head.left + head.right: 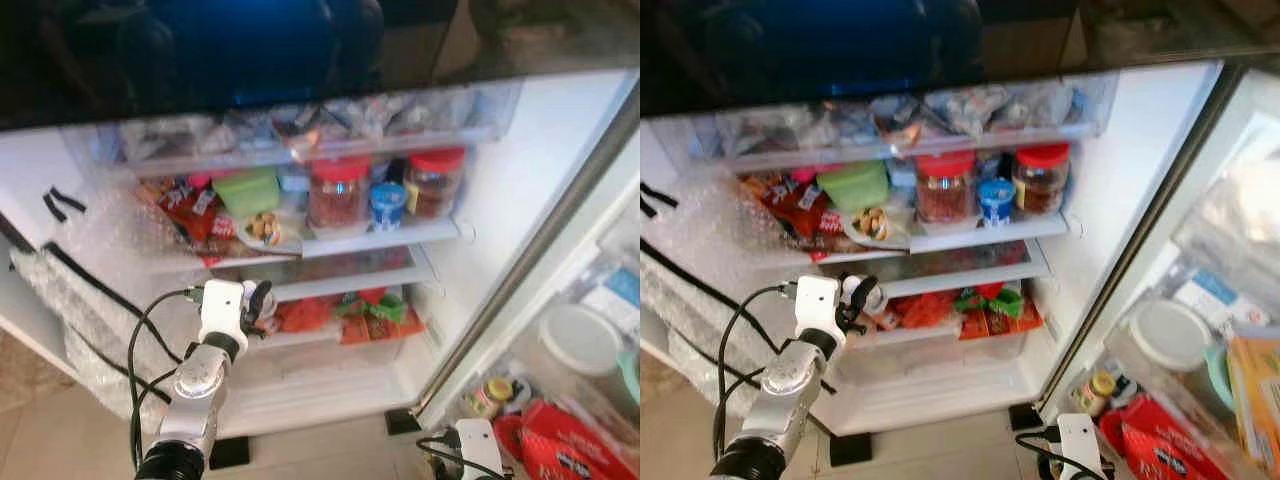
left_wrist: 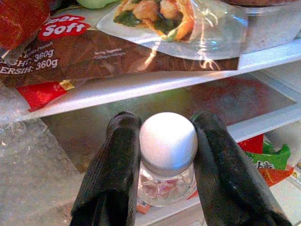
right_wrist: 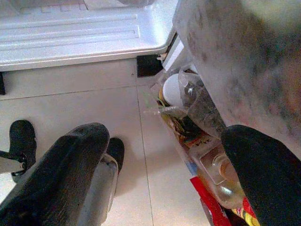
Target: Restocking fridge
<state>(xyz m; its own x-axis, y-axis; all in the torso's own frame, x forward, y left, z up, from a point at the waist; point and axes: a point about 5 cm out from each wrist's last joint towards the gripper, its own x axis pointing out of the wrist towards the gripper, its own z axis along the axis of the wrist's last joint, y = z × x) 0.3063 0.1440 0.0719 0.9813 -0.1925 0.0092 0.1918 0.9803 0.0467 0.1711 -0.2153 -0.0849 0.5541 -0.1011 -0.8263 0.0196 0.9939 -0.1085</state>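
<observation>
Left hand [image 2: 167,169] is raised at the open fridge [image 1: 520,170], level with the gap between the middle shelf [image 1: 340,245] and the glass shelf [image 1: 350,275] below it. Its two fingers [image 2: 113,179] are clamped on a small clear bottle [image 2: 165,181] with a white cap [image 2: 168,141], one finger each side of the neck just under the cap.

Bottle's long axis: upright, cap toward the wrist camera, body hanging down between the fingers. It is off any shelf, carried in the air at the front left of the compartment.

Key relation: the shelf gap lies straight ahead of the left hand and deeper in. The middle shelf's front lip sits above the cap; on it rest a brown "Soft" packet [image 2: 94,52] and a clear food pack [image 2: 169,23]. Red and green packets [image 1: 370,315] crowd the lower right, so the barer stretch to the left looks the likelier landing spot. Judgement: the move is a forward reach with the bottle kept vertical, watching that the cap clears the lip above.

Right hand [image 3: 169,174] hangs low by the fridge door [image 1: 600,330], fingers apart over the tiled floor [image 3: 70,99], holding nothing. Left arm is plainly nearer the shelves.
</observation>
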